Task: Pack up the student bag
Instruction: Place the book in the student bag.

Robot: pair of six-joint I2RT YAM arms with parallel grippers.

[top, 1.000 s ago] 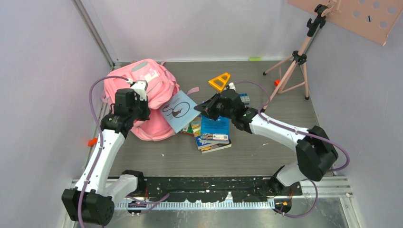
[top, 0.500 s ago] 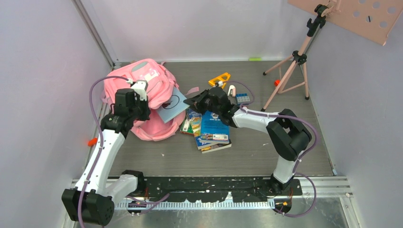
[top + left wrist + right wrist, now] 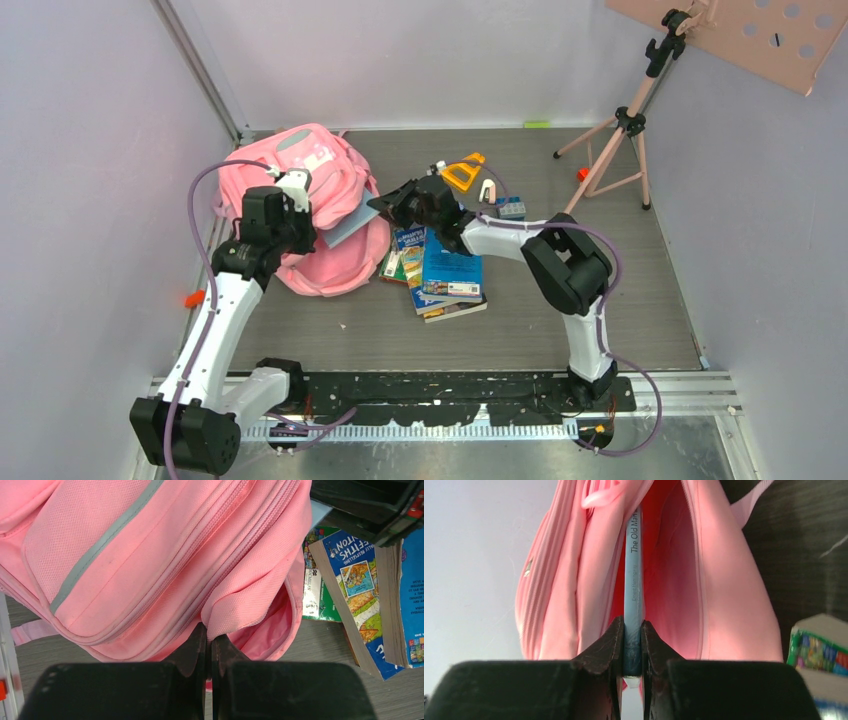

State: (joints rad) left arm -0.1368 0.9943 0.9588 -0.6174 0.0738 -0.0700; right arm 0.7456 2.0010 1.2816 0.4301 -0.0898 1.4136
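In the top view's centre, a stack of books (image 3: 450,275) lies on the counter (image 3: 400,330). At upper left lies the student bag (image 3: 335,175), its mouth open. The left wrist view shows the left tool (image 3: 210,635) pinched together on the fabric edge of the bag's mouth. The right wrist view shows the right tool (image 3: 632,627) clamped on a thin blue book (image 3: 634,575), which is partly inside the bag.

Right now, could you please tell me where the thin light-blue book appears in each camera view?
Top external: the light-blue book sits left of centre, partly inside the student bag's mouth, held by the right gripper.
Left wrist: only a pale sliver at top right, probably it.
Right wrist: centre, spine edge-on, clamped in the jaws.
Shared landmark: the pink student bag, in all three views.
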